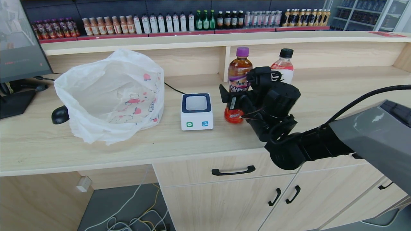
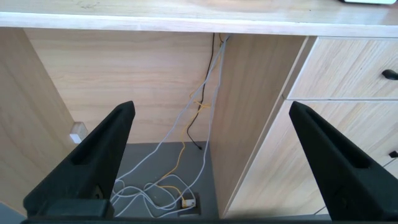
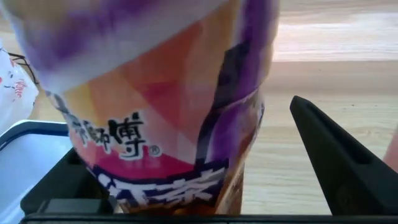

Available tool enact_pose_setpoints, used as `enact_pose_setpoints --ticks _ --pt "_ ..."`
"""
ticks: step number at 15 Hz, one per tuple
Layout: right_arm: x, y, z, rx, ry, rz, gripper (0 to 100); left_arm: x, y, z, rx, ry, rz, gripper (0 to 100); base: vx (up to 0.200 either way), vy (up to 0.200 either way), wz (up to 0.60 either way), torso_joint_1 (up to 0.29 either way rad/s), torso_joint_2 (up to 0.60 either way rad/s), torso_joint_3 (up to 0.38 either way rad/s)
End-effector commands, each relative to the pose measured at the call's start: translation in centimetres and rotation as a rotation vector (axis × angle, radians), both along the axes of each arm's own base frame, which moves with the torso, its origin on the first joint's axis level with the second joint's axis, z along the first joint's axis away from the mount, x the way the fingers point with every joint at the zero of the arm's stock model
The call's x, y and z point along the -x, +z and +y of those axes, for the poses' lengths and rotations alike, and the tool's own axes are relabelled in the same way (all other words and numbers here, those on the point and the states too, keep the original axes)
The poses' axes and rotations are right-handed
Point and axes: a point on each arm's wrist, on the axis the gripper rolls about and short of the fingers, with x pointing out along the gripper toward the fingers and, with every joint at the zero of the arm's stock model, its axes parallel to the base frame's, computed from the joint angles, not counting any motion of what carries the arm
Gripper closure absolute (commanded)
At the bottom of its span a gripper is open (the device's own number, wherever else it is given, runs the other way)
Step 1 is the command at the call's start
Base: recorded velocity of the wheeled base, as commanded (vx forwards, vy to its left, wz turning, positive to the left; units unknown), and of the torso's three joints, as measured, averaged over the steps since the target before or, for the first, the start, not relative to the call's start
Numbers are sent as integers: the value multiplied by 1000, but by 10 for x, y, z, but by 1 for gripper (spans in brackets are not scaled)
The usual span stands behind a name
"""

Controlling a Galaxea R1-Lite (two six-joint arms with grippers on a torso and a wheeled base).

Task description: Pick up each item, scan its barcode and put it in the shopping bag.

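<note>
- I count two drink bottles up close: one amber plastic bottle with a purple cap [image 1: 239, 72] and one clear plastic bottle with a black cap [image 1: 284, 65].
- One white plastic shopping bag with pink print [image 1: 112, 93].
- One white cube-shaped barcode scanner with a dark blue rim [image 1: 196, 112].
- One small rounded black object [image 1: 60, 115].
- Five black bar-shaped cabinet handles [image 1: 233, 171].
- Roughly forty small bottles lined up in the far row [image 1: 179, 22]. They are too tiny for me to count surely.
</note>
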Motion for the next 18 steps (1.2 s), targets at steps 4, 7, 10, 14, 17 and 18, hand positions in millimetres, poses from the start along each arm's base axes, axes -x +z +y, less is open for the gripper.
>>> enact_pose_setpoints --ticks 4,7,10,14,17,18 --pt "-1 -1 1 1 0 0 0 0 0 0 0 0 -1 0 0 0 0 0 0 0" --pt "0 0 3 0 5 -2 0 0 0 0 0 0 -1 0 0 0 0 0 0 0" --pt "-1 1 2 -8 -14 -5 0 0 0 0 0 0 -1 0 0 0 0 0 0 0" --pt "0 4 0 -12 -19 -10 0 0 0 0 2 0 -1 0 0 0 0 0 0 0" --pt "0 2 1 -12 -18 -4 100 0 0 0 2 0 -1 0 0 0 0 0 0 0" --pt "0 2 1 -13 -18 -5 100 0 0 0 2 -1 -1 0 0 0 0 0 0 0"
